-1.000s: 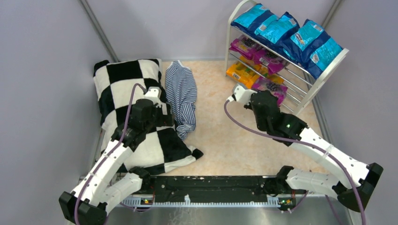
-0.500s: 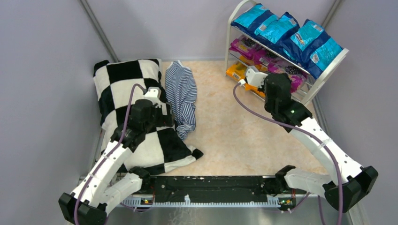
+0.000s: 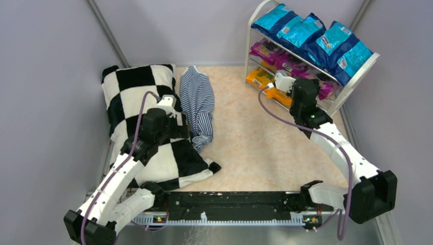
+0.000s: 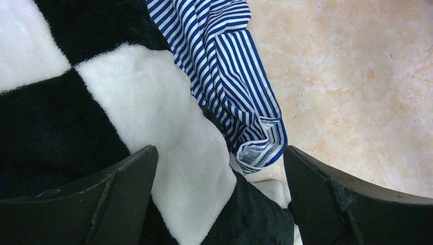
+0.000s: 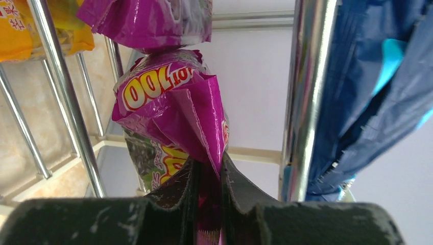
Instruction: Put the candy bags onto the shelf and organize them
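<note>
Nearest, over the black-and-white checkered plush pillow (image 3: 130, 84) on the left of the bench (image 3: 250, 148), the left pincer (image 4: 219, 153) hangs with its two dark fingers spread wide and nothing between them. Below the gap lie a white pillow square and the folded end of the blue-and-white striped cloth (image 4: 240, 76), which runs along the pillow's right edge, touching it. Farther out on the right, the right arm reaches to the open front of the white metal-rod shelf (image 3: 249, 46). There the right pincer (image 5: 208, 171) is clamped on the crimped edge of a glossy purple candy bag (image 5: 168, 102) held among the shiny rods; whether that bag rests on a tier cannot be told. Beyond it, orange candy bags (image 3: 260, 77) lie on the lowest tier, other purple candy bags (image 3: 270, 53) on the middle tier, and a row of overlapping blue-teal candy bags (image 3: 306, 33) on the top tier.
</note>
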Controlling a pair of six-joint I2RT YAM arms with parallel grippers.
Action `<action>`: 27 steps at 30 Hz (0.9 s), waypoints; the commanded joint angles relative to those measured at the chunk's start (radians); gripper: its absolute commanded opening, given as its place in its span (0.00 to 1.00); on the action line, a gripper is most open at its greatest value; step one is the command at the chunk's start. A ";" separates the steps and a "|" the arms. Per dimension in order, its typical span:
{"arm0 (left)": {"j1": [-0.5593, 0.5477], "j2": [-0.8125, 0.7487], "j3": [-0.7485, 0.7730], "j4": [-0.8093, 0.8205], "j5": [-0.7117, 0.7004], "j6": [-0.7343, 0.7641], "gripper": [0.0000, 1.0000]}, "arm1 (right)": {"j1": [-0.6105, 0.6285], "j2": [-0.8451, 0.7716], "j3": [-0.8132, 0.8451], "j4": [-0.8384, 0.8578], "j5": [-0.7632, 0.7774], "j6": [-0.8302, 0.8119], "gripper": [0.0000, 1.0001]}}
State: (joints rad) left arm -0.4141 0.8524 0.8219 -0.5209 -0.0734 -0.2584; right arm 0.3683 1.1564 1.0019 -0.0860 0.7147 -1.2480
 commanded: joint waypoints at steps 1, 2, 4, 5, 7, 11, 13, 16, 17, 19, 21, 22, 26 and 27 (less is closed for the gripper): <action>0.003 -0.014 -0.009 0.059 0.021 0.019 0.98 | -0.046 0.019 0.001 0.259 -0.015 -0.045 0.00; 0.003 -0.011 -0.009 0.059 0.024 0.020 0.99 | -0.055 0.027 -0.004 0.284 -0.015 -0.049 0.00; 0.003 -0.010 -0.010 0.060 0.028 0.021 0.99 | -0.073 0.035 -0.017 0.331 -0.023 -0.051 0.00; 0.003 -0.011 -0.010 0.060 0.029 0.021 0.99 | -0.080 0.038 -0.024 0.346 -0.027 -0.052 0.00; 0.002 -0.012 -0.011 0.062 0.029 0.021 0.98 | -0.097 0.048 -0.037 0.390 -0.027 -0.067 0.00; 0.002 -0.007 -0.009 0.064 0.032 0.021 0.98 | -0.117 0.064 -0.046 0.473 -0.026 -0.079 0.00; 0.002 -0.004 -0.010 0.064 0.036 0.021 0.98 | -0.128 0.076 -0.044 0.482 -0.046 -0.063 0.00; 0.002 -0.001 -0.010 0.066 0.039 0.021 0.98 | -0.141 0.111 -0.042 0.509 -0.049 -0.054 0.00; 0.001 0.000 -0.011 0.066 0.038 0.022 0.98 | -0.143 0.119 -0.047 0.522 -0.050 -0.054 0.00; 0.001 0.001 -0.011 0.066 0.035 0.022 0.98 | -0.145 0.136 -0.050 0.524 -0.050 -0.049 0.00; 0.001 0.001 -0.012 0.066 0.032 0.022 0.99 | -0.145 0.141 -0.065 0.517 -0.048 -0.042 0.00; 0.001 0.002 -0.012 0.065 0.032 0.022 0.98 | -0.146 0.138 -0.075 0.514 -0.051 -0.031 0.00; 0.001 0.004 -0.011 0.066 0.037 0.022 0.98 | -0.145 0.097 -0.108 0.443 -0.077 0.093 0.00; 0.001 0.004 -0.011 0.065 0.039 0.021 0.98 | -0.145 0.086 -0.114 0.413 -0.079 0.124 0.00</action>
State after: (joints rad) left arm -0.4141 0.8536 0.8146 -0.5053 -0.0418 -0.2573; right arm 0.2310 1.3106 0.8948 0.3023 0.6659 -1.2453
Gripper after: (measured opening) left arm 0.987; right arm 0.136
